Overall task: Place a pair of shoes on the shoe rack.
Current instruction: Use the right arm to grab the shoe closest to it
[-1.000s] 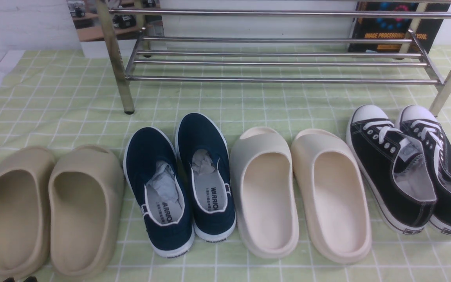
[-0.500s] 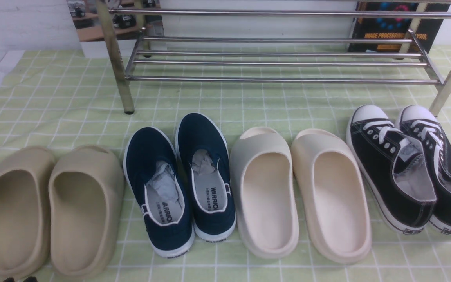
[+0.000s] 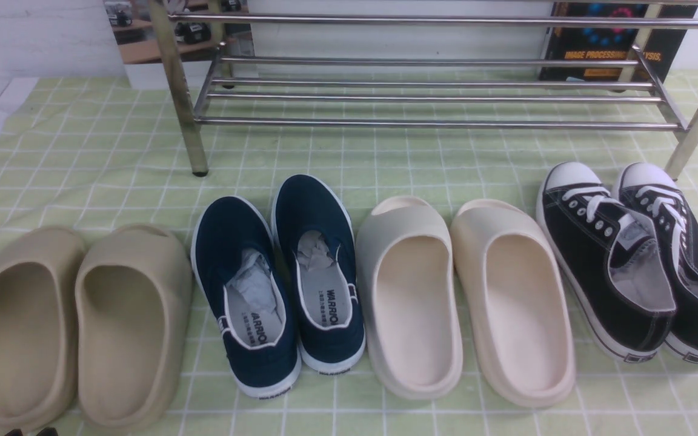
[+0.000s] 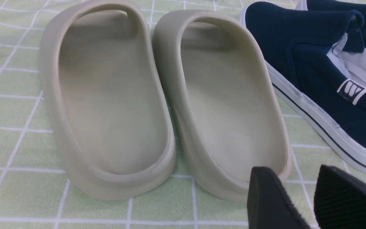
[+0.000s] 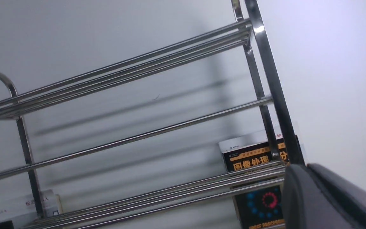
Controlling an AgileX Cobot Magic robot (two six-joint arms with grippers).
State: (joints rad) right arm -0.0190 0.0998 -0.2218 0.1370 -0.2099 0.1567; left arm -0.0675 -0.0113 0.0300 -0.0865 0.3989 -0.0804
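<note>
**Clearances.** The tabletop [image 3: 82, 151] carries a green checked cloth. A band of bare cloth runs across the middle of the front view, between the row of footwear and the front bar of the shoe rack [image 3: 434, 123]. The rack fills the upper part of the frame. Its front left leg [image 3: 193, 139] stands above and to the left of the navy slip-ons [image 3: 228, 242]. Its front right leg [image 3: 697, 130] stands just beside the toe of the rightmost sneaker.

**Inventory.**
- Eight items of footwear, in four pairs, in one row.
- Left to right: two beige slides [image 3: 125, 327], two navy slip-ons, two cream slides [image 3: 409, 303], two black sneakers.
- One rack.
- One book [image 3: 591, 45], behind the rack at the upper right.

**Task item and jaws.**
- The pair of shoes [image 3: 597, 266] lies at the right edge of the frame, toes toward the rack, the two sneakers touching side by side.
- The left jaws show at the lower left edge of the front view, near the heels of the beige slides. In the left wrist view they stand apart with a narrow gap and hold nothing. Three pairs lie between them and the sneakers.
- The right jaws show as two grey fingers close together in the right wrist view, facing the rack's bars. They are nearly closed.
</note>
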